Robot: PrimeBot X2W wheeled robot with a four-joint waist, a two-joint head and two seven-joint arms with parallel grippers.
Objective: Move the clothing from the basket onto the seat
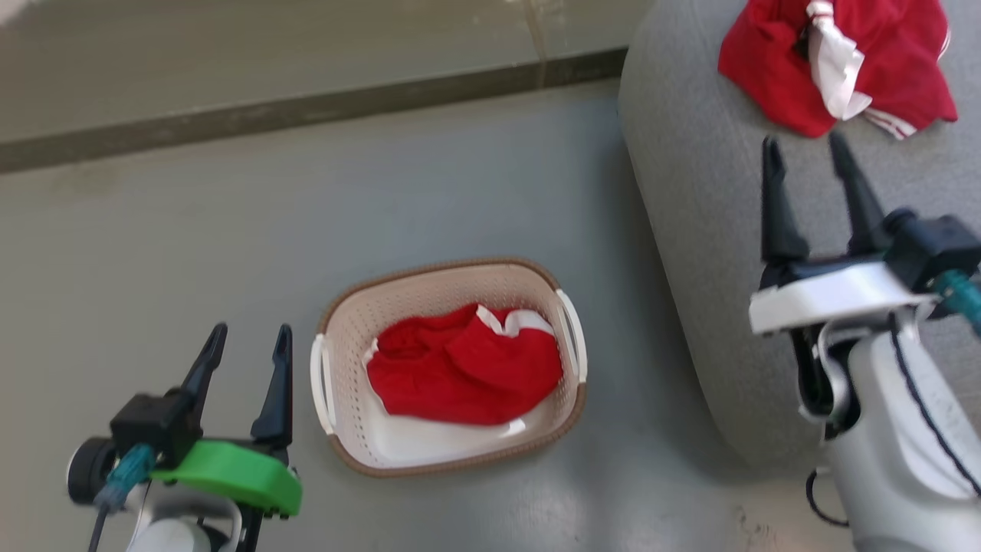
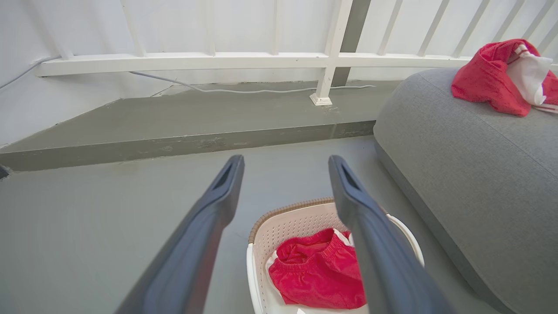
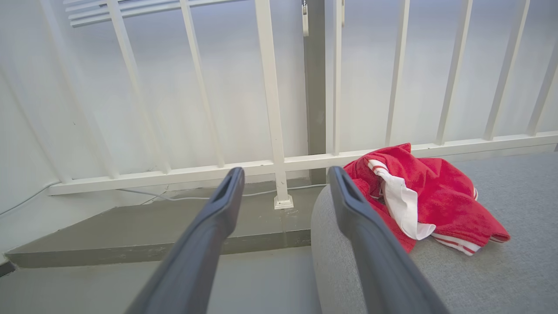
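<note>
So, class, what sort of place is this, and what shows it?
Probably a home balcony or terrace: white railing bars above a raised ledge, a grey cushioned seat, and a laundry basket on the floor.

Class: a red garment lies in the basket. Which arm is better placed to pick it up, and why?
Probably the left. The left gripper, open and empty, sits just beside the basket holding the garment; the right gripper, also open, is over the seat, farther off.

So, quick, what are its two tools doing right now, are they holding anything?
Left tool: open, holding nothing.
Right tool: open, holding nothing.
</note>
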